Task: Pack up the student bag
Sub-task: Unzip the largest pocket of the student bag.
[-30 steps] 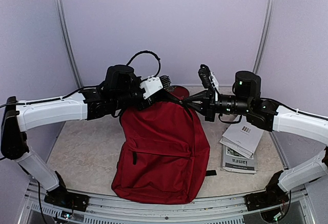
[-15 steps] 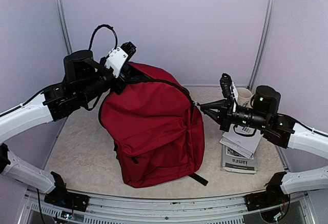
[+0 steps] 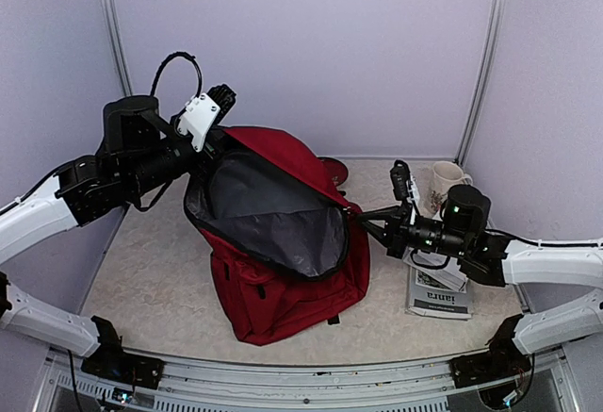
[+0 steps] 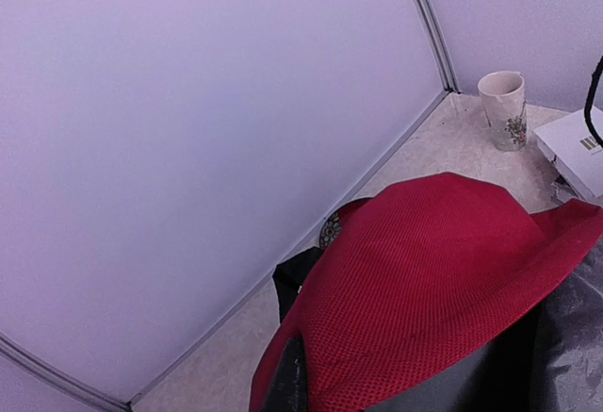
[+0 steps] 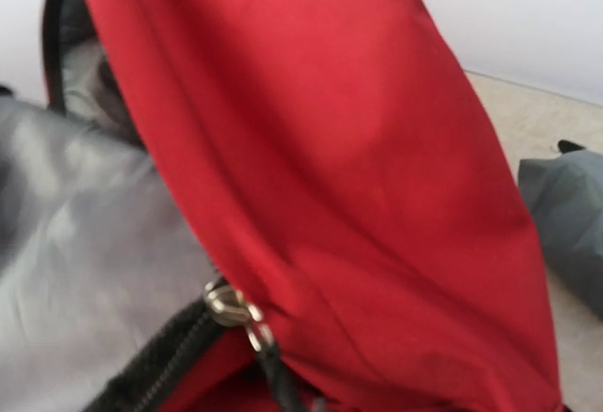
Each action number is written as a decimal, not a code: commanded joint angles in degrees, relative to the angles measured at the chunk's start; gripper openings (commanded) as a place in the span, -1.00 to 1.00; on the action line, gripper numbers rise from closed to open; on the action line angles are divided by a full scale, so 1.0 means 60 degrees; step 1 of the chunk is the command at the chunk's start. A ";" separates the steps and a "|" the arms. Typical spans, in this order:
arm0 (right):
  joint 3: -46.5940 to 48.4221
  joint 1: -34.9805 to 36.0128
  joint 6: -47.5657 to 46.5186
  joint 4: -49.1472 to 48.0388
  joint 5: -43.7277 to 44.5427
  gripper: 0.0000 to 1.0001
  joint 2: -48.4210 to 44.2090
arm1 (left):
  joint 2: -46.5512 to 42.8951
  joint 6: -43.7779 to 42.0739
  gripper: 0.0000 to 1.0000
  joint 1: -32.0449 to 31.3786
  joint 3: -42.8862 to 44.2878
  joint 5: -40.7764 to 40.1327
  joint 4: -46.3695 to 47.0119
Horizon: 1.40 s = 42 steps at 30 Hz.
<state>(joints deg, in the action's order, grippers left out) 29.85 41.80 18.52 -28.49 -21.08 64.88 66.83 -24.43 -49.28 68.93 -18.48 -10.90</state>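
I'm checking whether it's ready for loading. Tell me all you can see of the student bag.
The student bag is a large dark red soft fabric backpack with black zips, a front pocket and grey lining. Its main compartment gapes open, nothing visible inside. It stands on the table, top rim held up by the left gripper, zip side pulled by the right gripper.

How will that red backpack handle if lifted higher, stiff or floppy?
Probably floppy: the student bag sags and creases between the left tool and right tool. Likely light, as no contents show in its grey lining. It may slump if released.
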 commanded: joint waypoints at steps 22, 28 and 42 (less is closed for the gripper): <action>0.4005 -0.0582 -0.0693 0.2975 0.0588 -1.00 0.1774 | -0.1522 -0.1859 -1.00 -0.1718 0.1931 -0.2792 0.2812; 0.3333 -0.1366 0.0437 0.2272 -0.0282 -1.00 0.2308 | -0.1960 -0.1663 -1.00 -0.1717 0.1640 -0.3013 0.2627; 0.3475 -0.1675 0.2123 0.6768 0.2997 1.00 0.0748 | -0.0929 -0.1547 -1.00 -0.0901 0.2256 -0.4543 0.0950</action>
<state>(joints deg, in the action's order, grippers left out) 52.34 33.17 25.63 -0.40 -15.20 76.27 59.27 -34.06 -57.76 75.50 -41.93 -8.38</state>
